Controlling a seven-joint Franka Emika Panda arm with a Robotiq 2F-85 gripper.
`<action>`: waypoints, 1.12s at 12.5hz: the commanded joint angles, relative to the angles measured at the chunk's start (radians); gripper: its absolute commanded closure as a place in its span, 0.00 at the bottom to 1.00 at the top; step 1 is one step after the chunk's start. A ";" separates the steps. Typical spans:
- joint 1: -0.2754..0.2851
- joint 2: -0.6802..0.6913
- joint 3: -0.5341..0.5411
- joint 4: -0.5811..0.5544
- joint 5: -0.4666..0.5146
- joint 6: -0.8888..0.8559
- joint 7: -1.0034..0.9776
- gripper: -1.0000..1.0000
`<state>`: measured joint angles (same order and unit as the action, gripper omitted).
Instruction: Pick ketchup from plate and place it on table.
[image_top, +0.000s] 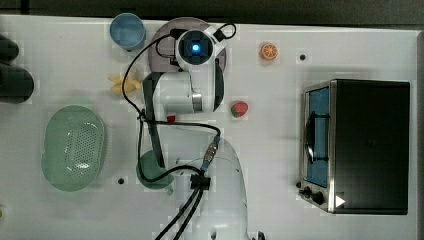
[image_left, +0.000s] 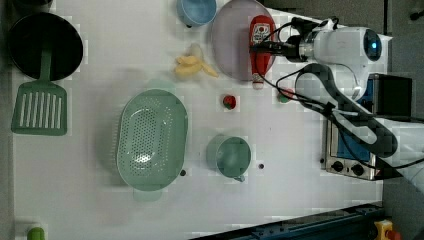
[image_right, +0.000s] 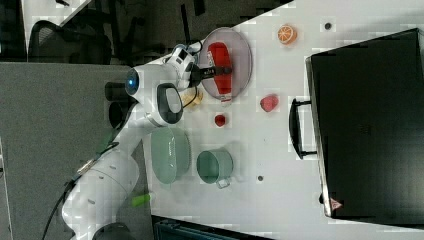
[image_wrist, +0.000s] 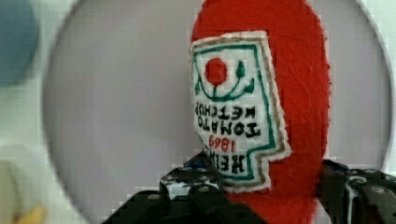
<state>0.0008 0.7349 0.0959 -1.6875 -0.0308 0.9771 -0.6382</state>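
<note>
Starting with the top view, I find the arm's white wrist housing covering most of the plate (image_top: 162, 35); a mauve rim shows around it, and the bottle and fingers beneath are hidden from me. The blue cup (image_top: 128, 31) sits just beside the plate on the top view's left, and the black toaster oven (image_top: 357, 146) fills the top view's right. The white table (image_top: 270, 150) is smooth and matt with small dark dots.

In the left view the ketchup (image_left: 261, 47) is just above the right part of the plate (image_left: 230, 42), its whitish cap reaching past the rim toward the strawberry toy (image_left: 229, 102). The gripper (image_left: 261, 48) reaches in from the left view's right, and its dark fingers cross the bottle's middle, one on each side. The green perforated basket (image_left: 151, 140) and the green mug (image_left: 229, 156) stand well apart on the table. The green slotted spatula (image_left: 39, 102) partly overlaps a black pan (image_left: 42, 42).

In the right view the gripper (image_right: 216, 71) again straddles the red bottle (image_right: 220, 67) above the plate (image_right: 242, 57); the bottle's label is hard to make out.

In the wrist view the bottle (image_wrist: 299, 93) proves to be fuzzy red fabric with a stitched white label edged in green. The two black fingers (image_wrist: 196, 196) press against its sides, so I report the gripper clamped at a medium width on the ketchup, which is being lifted just above the smooth plate (image_wrist: 116, 116). The bottle's cap end is cut off.
</note>
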 joint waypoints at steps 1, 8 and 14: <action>-0.008 -0.182 -0.001 0.020 0.060 -0.134 -0.016 0.40; -0.051 -0.492 -0.043 -0.014 0.094 -0.579 -0.016 0.40; -0.067 -0.713 -0.123 -0.301 0.094 -0.592 -0.017 0.40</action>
<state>-0.0610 -0.0307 -0.0254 -1.9160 0.0547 0.4070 -0.6382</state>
